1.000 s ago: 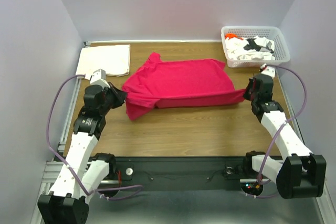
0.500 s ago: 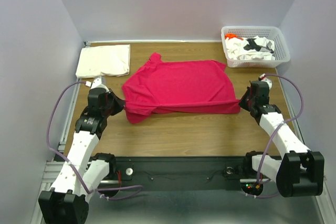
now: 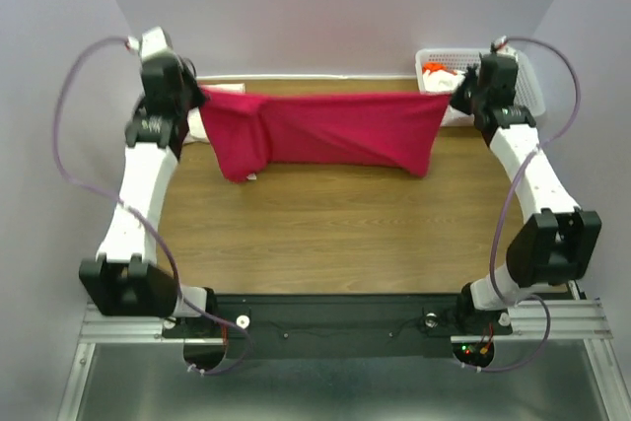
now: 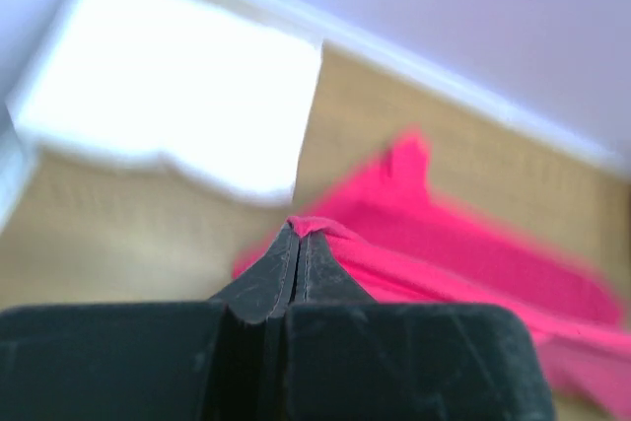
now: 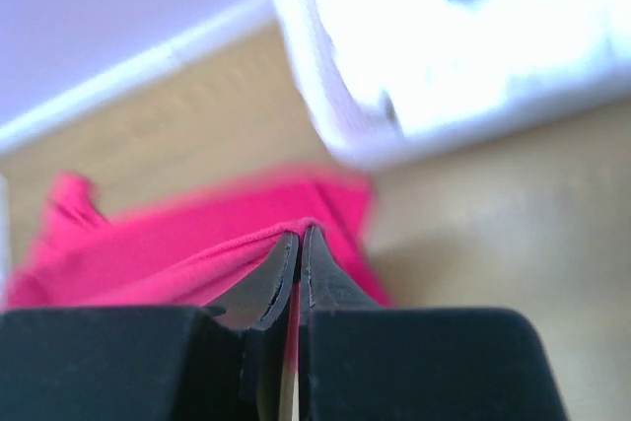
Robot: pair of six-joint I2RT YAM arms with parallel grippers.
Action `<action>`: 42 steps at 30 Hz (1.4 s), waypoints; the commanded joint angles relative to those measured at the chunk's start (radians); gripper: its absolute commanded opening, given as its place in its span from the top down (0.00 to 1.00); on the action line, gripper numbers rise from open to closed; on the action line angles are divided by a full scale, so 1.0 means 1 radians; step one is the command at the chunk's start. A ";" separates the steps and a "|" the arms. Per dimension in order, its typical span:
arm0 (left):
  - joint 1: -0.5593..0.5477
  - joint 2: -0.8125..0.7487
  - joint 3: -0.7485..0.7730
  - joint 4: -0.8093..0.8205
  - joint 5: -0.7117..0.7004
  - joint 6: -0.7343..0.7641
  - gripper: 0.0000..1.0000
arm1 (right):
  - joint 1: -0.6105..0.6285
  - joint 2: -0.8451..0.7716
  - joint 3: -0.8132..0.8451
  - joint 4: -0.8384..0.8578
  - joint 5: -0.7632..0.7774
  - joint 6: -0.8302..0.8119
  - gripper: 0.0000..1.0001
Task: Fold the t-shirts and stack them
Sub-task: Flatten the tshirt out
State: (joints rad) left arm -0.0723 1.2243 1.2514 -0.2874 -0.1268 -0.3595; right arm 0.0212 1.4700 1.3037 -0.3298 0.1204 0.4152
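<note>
Over the last second both arms have risen higher and swung toward the far wall. They took the plain magenta-red cotton t-shirt with them. It lay flat before and now hangs stretched like a banner between them, over the far part of the brown wooden table.

The left end effector is clenched on one upper corner of the cloth, and its wrist view shows a pinch of red fabric between the closed black fingertips. The right end effector is clamped on the opposite corner in the same way.

The shirt's left part sags lowest; whether it brushes the table cannot be told. The folded cream-white t-shirt lies at the far left corner, mostly hidden behind the left arm in the top view. The white plastic lattice basket at the far right holds crumpled white shirts with black print and orange.
</note>
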 commanded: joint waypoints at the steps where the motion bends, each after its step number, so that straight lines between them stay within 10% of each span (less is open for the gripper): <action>1: 0.106 0.374 0.746 -0.034 -0.094 0.129 1.00 | -0.009 0.134 0.421 0.074 0.027 -0.090 0.99; 3: 0.109 0.489 1.153 -0.153 -0.048 0.152 1.00 | -0.009 0.153 0.531 0.138 -0.001 -0.136 0.99; 4: 0.109 0.465 1.128 -0.106 -0.015 0.152 1.00 | -0.009 0.141 0.531 0.212 -0.011 -0.154 0.99; 12: 0.109 0.090 0.413 0.376 0.110 0.218 1.00 | -0.007 -0.023 0.219 0.356 -0.102 -0.271 0.99; 33: 0.091 -0.558 -0.605 -0.102 0.153 -0.246 1.00 | -0.009 -0.532 -0.651 0.108 -0.012 -0.038 0.99; 42: 0.086 -0.556 -0.633 -0.234 0.135 -0.361 1.00 | -0.009 -0.588 -0.782 -0.086 -0.008 0.186 0.99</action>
State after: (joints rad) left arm 0.0139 0.6666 0.6044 -0.4767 0.0360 -0.6575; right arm 0.0254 0.9089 0.5251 -0.3553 0.0799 0.4801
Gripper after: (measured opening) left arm 0.033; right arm 0.038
